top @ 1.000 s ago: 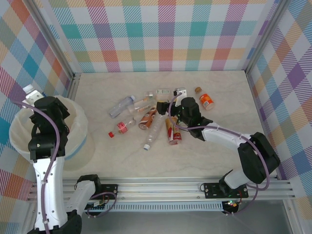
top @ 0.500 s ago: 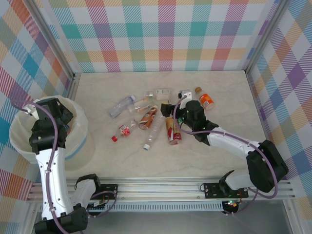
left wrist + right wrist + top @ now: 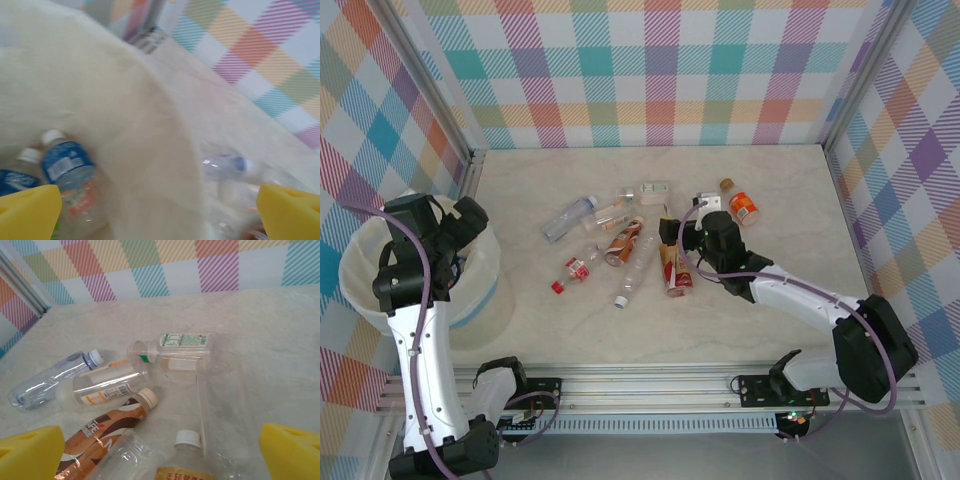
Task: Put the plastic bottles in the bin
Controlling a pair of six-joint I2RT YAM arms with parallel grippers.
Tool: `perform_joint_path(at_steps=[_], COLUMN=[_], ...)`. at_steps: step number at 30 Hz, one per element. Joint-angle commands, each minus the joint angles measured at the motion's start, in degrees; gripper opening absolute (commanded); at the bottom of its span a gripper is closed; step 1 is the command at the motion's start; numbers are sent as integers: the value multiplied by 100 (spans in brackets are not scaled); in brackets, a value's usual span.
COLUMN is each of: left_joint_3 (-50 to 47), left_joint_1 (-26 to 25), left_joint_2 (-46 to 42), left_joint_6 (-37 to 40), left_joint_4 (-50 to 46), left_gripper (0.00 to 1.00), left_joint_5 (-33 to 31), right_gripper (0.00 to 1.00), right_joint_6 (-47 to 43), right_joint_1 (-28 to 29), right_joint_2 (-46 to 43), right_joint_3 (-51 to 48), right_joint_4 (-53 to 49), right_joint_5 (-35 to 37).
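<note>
Table point(image 3: 800, 230): pale marbled top across the middle of the overhead view.
Bin point(image 3: 488, 300): at the left edge of the overhead view, lined with a white bag. It already holds some drinks, among them a blue-label bottle point(image 3: 65, 162) low on the left of the left wrist view.
Left gripper point(image 3: 470, 218): fingers spread wide with nothing between them, hanging over the bin's right rim on the side toward the table.
Right gripper point(image 3: 160, 452): also spread and empty, poised low above the pile in the centre of the overhead view.
Bottles point(image 3: 620, 245): a loose cluster lying flat mid-table, well apart from the bin, so much of the job is left.
Brown bottle point(image 3: 107, 427): lower left of the right wrist view, just beside the left finger.
Orange-label bottle point(image 3: 180, 472): bottom centre of that view, white cap up, directly between the fingers.
Green-label bottle point(image 3: 175, 347): centre of that view, farther off.
Step in hand: the left arm looks done with a drop, and the right arm is choosing a bottle.
Next move: the right gripper should drop over the orange-label bottle and close across its body. Its neighbours touch it and may roll.
Since a second ago: the left gripper has shifted a little toward the bin's right rim. The right gripper has drawn toward the lower part of the pile.
</note>
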Motion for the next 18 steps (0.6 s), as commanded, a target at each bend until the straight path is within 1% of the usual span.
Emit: perform_joint_path(at_steps=[1,3,9,11,13,14,15,18], left_joint_3=[199,226,227,219,210,189,151,-25], left_joint_1=[-99,-307,-1275,-1606,-1901,-2007,-2135,-2380], left_joint_2=[22,115,467,615,776,842,909,1065], left_joint_6=[-165,-208,-39,50,90,90,76,23], left_joint_4=[609,807,1473,1650,1816,1898,2010,2345], left_gripper=[100,100,100,100,100,100,100,100], left_joint_5=[1472,1820,2296,2422,2515,2550,2583,2585], right_gripper=[100,100,100,100,100,100,99,98], right_joint_6=[298,460,710,541,67,-29,-45,181], right_joint_1=[7,6,8,8,8,16,46,282], right_joint_2=[-226,-325,-505,-583,-724,-762,-783,-686], right_joint_3=[-146,-179,-167,-212,-377,-406,-407,-316], right_joint_4=[-542,-812,-1952,-2034,-1756,-1732,-1823,-2312], right_joint_5=[418,446,296,-109,-1109,-1402,-1557,-1262])
